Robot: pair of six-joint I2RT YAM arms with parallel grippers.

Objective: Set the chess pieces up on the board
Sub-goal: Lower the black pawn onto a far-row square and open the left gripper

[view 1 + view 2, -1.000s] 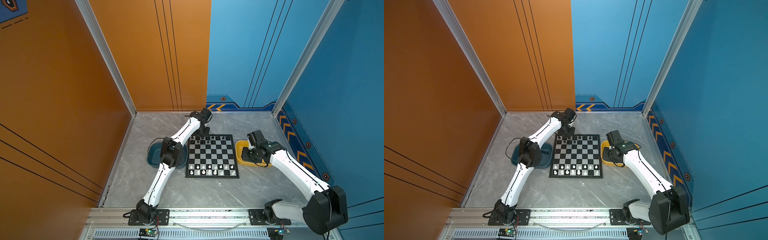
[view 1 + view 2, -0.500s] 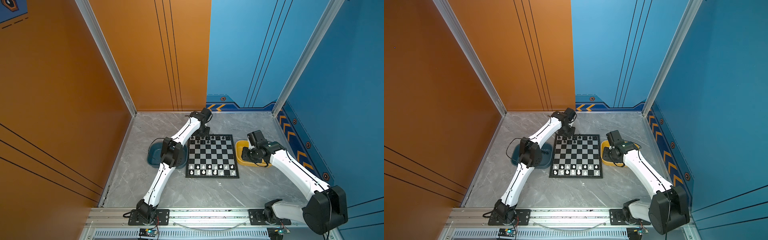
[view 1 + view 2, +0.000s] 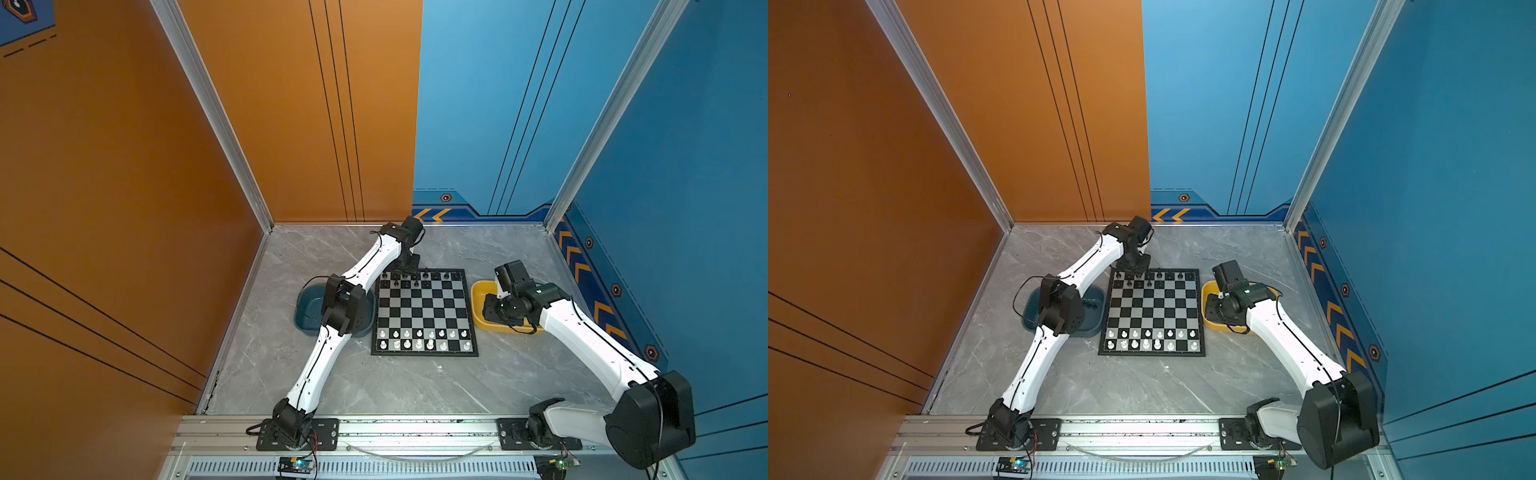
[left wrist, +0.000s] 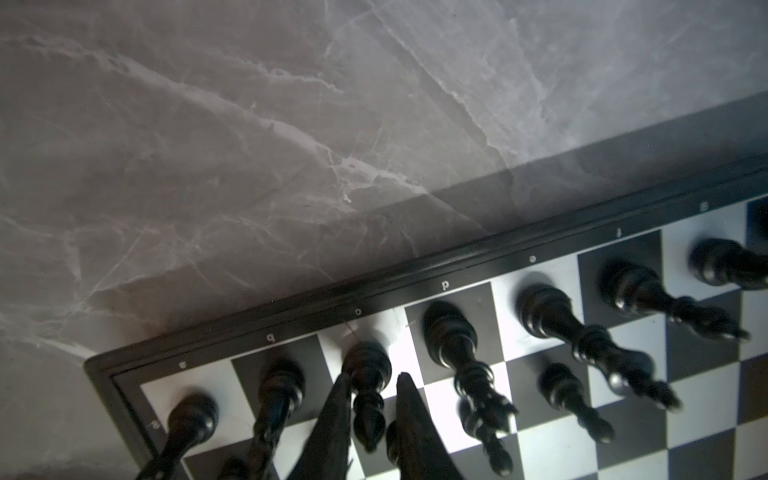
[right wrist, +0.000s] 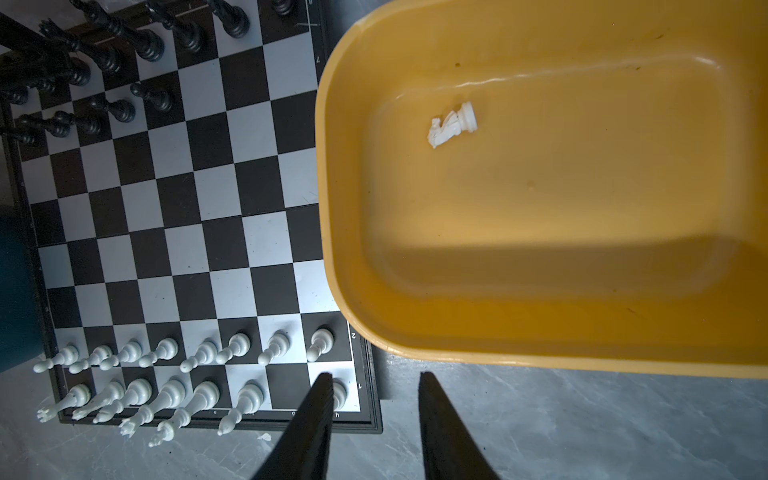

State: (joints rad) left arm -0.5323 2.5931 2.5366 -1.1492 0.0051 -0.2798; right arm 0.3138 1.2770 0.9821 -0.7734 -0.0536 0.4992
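Black plastic crowds the lower part of the left wrist view. The left hand (image 4: 374, 378) straddles a black bishop (image 4: 365, 365) standing on a light square in the board's (image 3: 424, 309) outermost row. A sliver of gap shows beside one finger, so we read the jaws as slightly parted, not clamped. We judge the step in hand to be seating this bishop. The next move calls for a straight lift away, because black neighbours stand on the squares to either side and a pawn stands just behind.

In both top views the other black pieces (image 3: 424, 275) line the board's upper edge, with only a few pawns in front. The white pieces (image 3: 418, 343) fill two rows along its lower edge. A few dark pieces seem to lie in the teal tray (image 3: 1096, 323), left of the board.

The right hand (image 5: 375, 374) hangs open and empty over the grey surface (image 3: 374, 386), near the board's corner and the yellow tray (image 5: 540, 361). A white knight (image 5: 452, 124) lies on its side in that tray. One dark square beside the white corner piece is bare, and we judge the knight belongs there. Fetching it means clearing the tray wall and standing it upright between close neighbours.
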